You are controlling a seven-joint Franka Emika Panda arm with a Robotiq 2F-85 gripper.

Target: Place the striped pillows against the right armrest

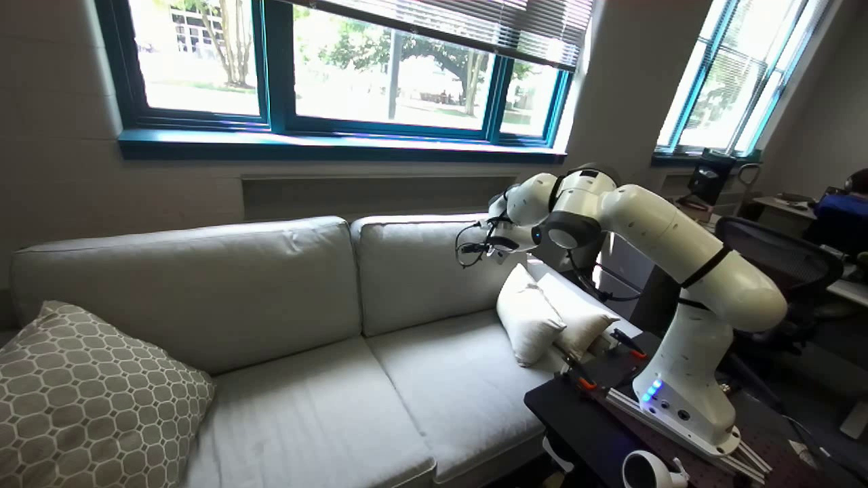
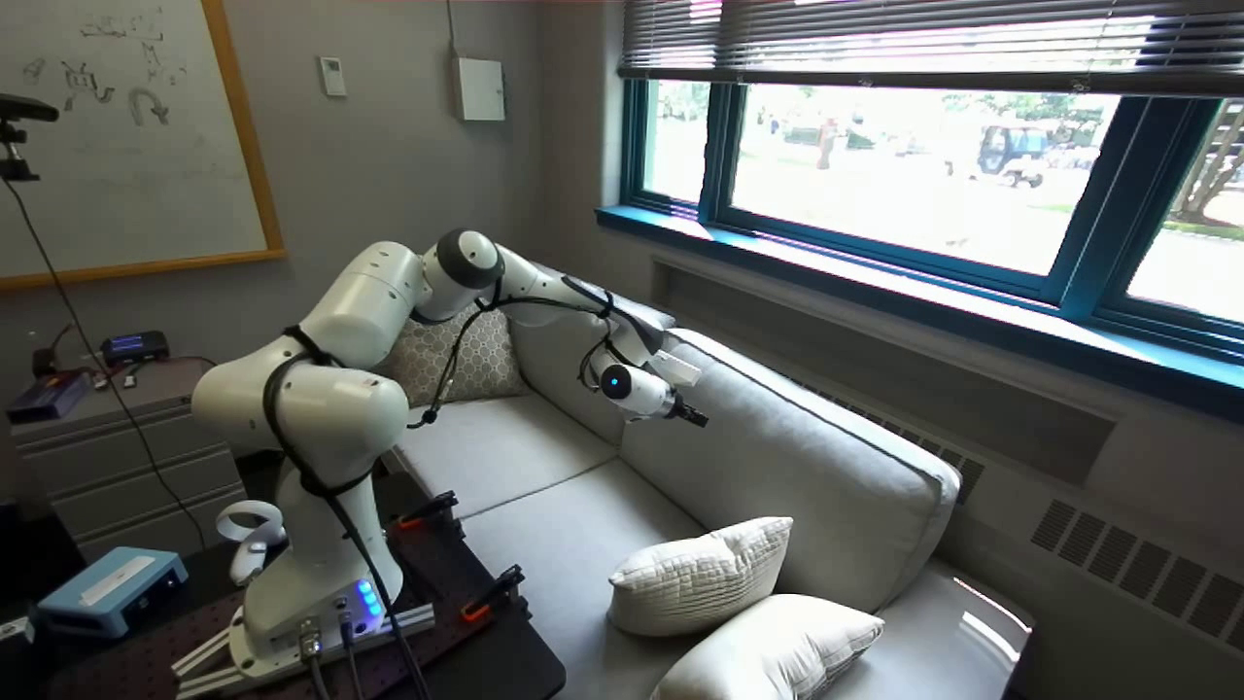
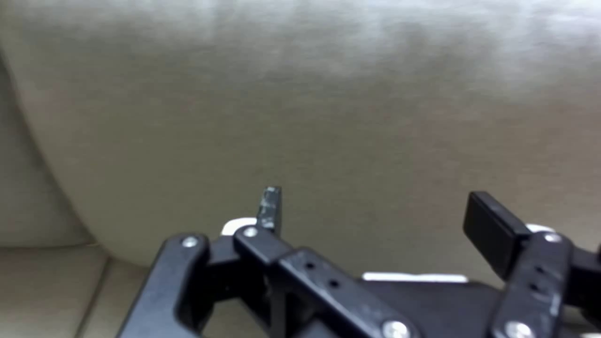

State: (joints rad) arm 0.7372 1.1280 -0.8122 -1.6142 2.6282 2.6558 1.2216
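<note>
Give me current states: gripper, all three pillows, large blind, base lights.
Gripper: open, empty.
Outer striped pillow: tilted, apparently leaning on the armrest.
Inner striped pillow: tilted, beside the outer one.
Lattice pillow: tilted, away from both.
Large blind: partly lowered.
Base lights: lit blue.

In an exterior view, at the end of the sofa (image 1: 291,413), note the outer striped pillow (image 1: 580,315), partly hidden by the inner striped pillow (image 1: 527,318); at the opposite corner, the lattice pillow (image 1: 102,400), cut off at left. In an exterior view, note the right armrest (image 2: 933,632), partly hidden and cut off at bottom. In the wrist view, note the blurred back cushion (image 3: 328,117) and the gripper (image 3: 377,206), cut off at bottom.
</note>
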